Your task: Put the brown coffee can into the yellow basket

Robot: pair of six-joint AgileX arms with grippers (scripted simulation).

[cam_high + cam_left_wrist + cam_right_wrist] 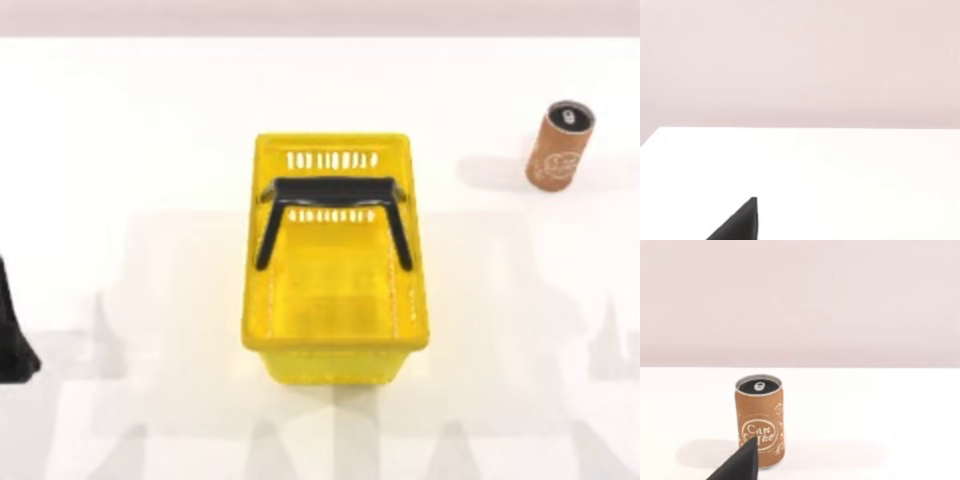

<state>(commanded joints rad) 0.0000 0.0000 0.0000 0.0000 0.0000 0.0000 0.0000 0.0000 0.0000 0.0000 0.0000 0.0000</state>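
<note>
Brown coffee can [760,421] stands upright on the white table [120,150], close before the right wrist camera, where a dark finger tip [740,465] hides its lower edge. That right gripper is cut off, so whether it is wide or narrow I cannot tell. From above, the can sits at the far right, well apart from the yellow basket [335,345] in the middle. At the left edge, only a dark piece of the left arm [12,335] shows.
</note>
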